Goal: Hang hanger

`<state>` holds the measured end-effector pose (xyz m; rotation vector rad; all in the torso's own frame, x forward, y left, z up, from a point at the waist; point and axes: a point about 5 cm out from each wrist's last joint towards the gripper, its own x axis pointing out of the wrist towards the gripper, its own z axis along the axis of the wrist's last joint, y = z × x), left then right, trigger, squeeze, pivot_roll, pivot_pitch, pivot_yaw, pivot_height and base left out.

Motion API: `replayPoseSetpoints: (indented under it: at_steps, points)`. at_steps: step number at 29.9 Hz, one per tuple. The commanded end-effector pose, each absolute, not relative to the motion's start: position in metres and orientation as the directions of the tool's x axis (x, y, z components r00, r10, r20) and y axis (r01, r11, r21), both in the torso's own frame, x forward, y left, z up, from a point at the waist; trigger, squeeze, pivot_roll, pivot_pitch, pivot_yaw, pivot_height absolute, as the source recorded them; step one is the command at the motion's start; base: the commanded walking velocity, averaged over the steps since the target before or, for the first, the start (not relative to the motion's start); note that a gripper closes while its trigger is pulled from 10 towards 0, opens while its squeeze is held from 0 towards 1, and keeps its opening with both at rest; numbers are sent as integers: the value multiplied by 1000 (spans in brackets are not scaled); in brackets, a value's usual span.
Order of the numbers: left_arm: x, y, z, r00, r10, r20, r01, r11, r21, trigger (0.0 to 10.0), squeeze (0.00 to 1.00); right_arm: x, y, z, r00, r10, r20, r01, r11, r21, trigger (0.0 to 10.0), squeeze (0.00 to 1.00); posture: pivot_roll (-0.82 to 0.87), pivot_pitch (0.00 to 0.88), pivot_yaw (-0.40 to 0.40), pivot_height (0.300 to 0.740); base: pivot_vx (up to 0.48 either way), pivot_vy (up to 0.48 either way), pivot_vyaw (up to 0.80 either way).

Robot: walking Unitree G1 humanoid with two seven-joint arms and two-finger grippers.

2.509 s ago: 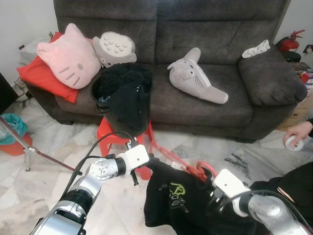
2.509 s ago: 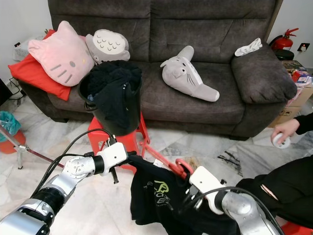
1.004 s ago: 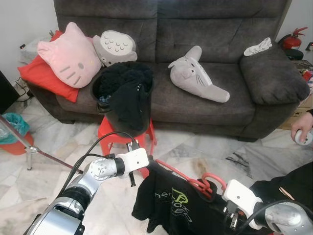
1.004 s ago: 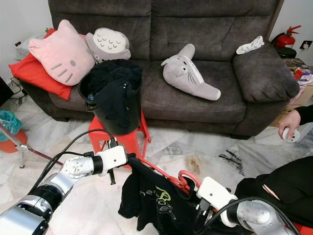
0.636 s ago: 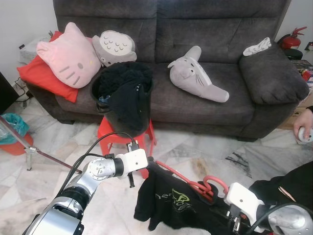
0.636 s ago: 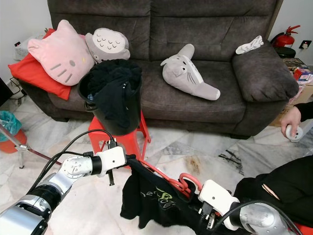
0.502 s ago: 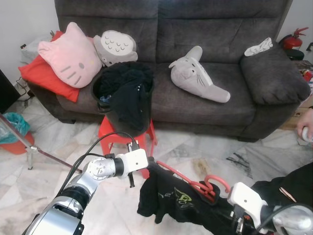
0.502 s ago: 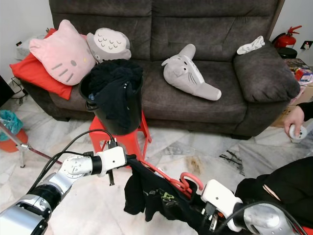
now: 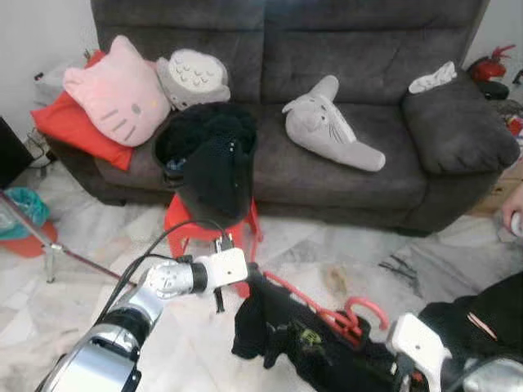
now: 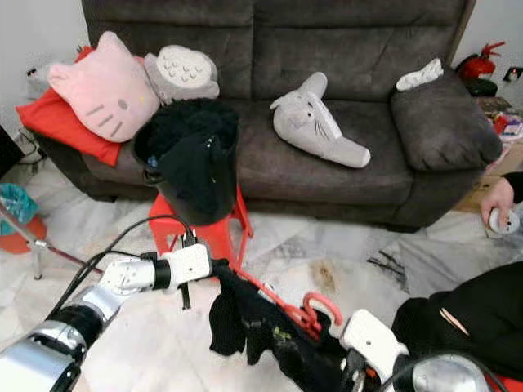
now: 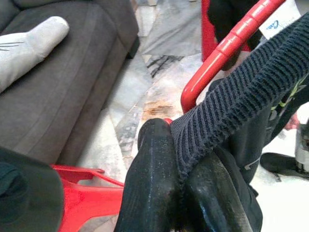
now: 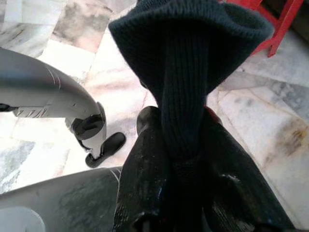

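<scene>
A red plastic hanger with its hook hangs low over the marble floor, and a black shirt is bunched on it. My left gripper is at the hanger's left end. In the left wrist view that gripper is shut on the shirt's ribbed edge, with the red hanger bar just beyond. My right gripper is shut on a ribbed fold of the same shirt. Its white wrist shows at the lower right, where the fabric hides the fingers.
A grey sofa with cushions and plush toys stands ahead. Before it, a black basket of dark clothes sits on a red stool. A person's hand and black sleeve are at the right, and a metal stand leg at the left.
The right gripper has moved rightwards. The shirt has bunched up along the hanger, so its green print is mostly folded away. The left gripper has kept its place.
</scene>
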<state>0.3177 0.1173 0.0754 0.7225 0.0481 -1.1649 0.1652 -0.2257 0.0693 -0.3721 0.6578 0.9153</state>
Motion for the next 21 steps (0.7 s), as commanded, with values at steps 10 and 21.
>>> replayPoseSetpoints:
  at_steps: [10,21]
  points:
    - [320,148,76,393,-773,-499,878,154,453,10000,0,171,-278,56,509,324,-798,-731,651,-202,10000,0,-46,60,73,740,0,0,0]
    - [313,156,77,319,-789,-525,902,83,424,10000,0,188,-293,54,575,228,-786,-677,672,-300,10000,0,-36,59,74,740,0,0,0]
